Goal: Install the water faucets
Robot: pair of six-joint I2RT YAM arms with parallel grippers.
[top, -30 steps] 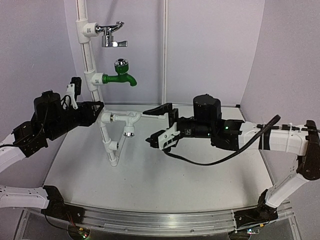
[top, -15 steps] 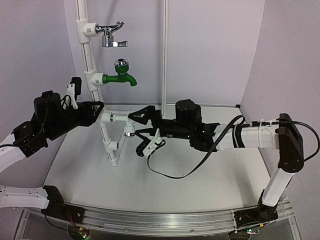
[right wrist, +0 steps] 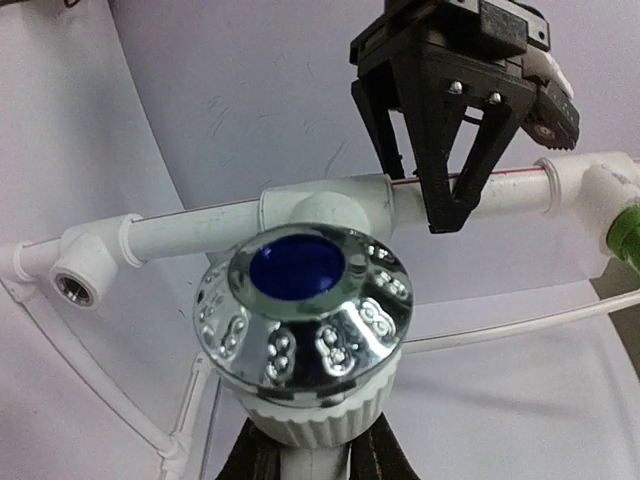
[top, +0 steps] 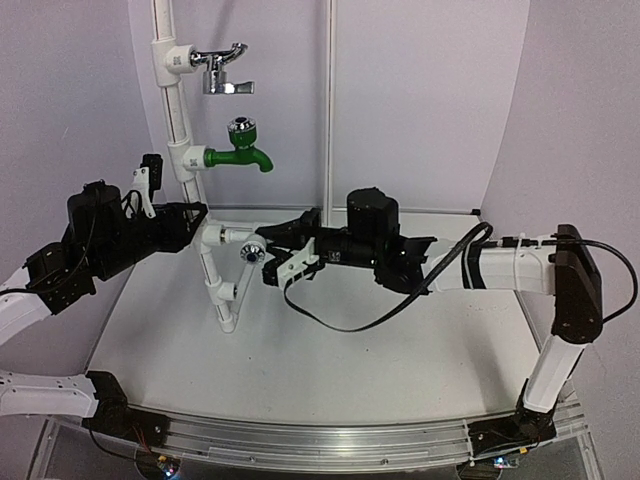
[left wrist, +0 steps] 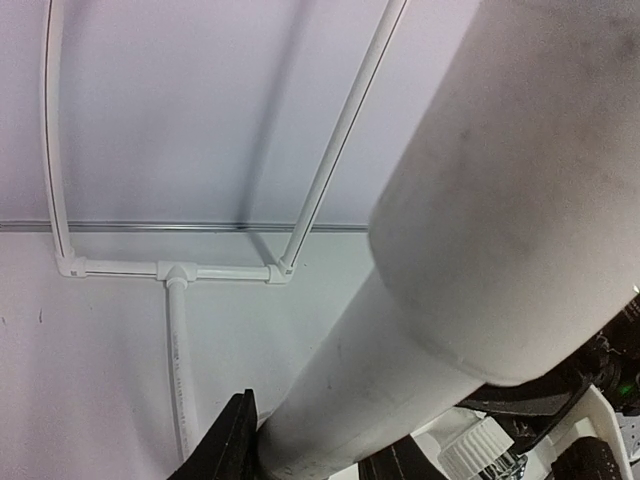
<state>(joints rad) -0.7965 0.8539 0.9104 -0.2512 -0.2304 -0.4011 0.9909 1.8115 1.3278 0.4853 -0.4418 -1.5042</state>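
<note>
A white faucet with a shiny chrome knob and blue centre fills the right wrist view; it also shows in the top view. My right gripper is shut on its white ribbed body from below, and its spout is hidden. The faucet sits right in front of a white tee fitting on the pipe stand; I cannot tell whether it is threaded in. My left gripper is shut on the white pipe just beside that tee, and shows in the right wrist view.
An all-chrome lever tap and a green tap are mounted higher on the stand. An open threaded elbow sits lower on the pipe. A black cable loops under the right arm. Thin white base pipes lie on the table.
</note>
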